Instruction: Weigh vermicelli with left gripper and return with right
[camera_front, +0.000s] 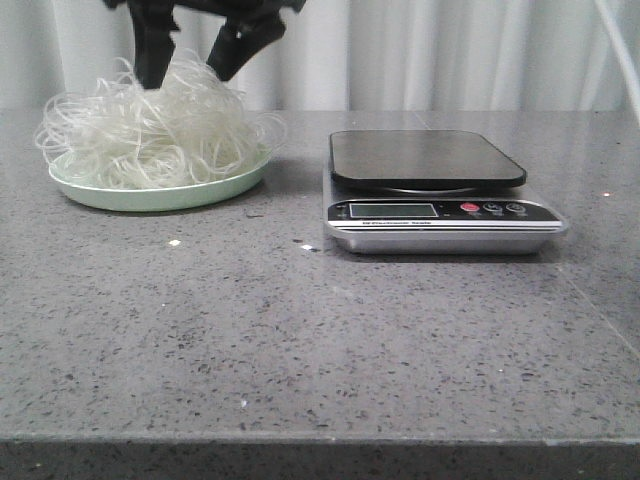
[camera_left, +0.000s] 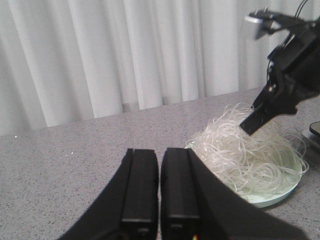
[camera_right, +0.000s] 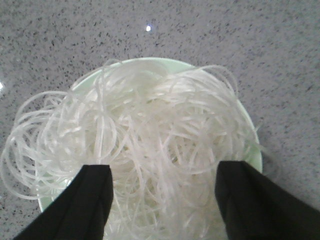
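Observation:
The vermicelli (camera_front: 160, 125) is a fluffy whitish tangle heaped on a pale green plate (camera_front: 170, 195) at the table's back left. My right gripper (camera_front: 185, 78) hangs open right over the heap, its two black fingers spread and their tips at the top strands. In the right wrist view the right gripper (camera_right: 162, 172) straddles the vermicelli (camera_right: 145, 125) on the plate (camera_right: 150, 61), holding nothing. My left gripper (camera_left: 159, 155) is shut and empty, low over bare table beside the plate (camera_left: 272, 197) and the vermicelli (camera_left: 240, 150). The front view does not show the left gripper.
A silver kitchen scale (camera_front: 440, 215) with a dark platform (camera_front: 425, 158) stands to the right of the plate, nothing on it. White curtains (camera_front: 450, 50) hang behind the grey speckled table (camera_front: 300, 340). The right arm (camera_left: 292, 65) reaches over the plate.

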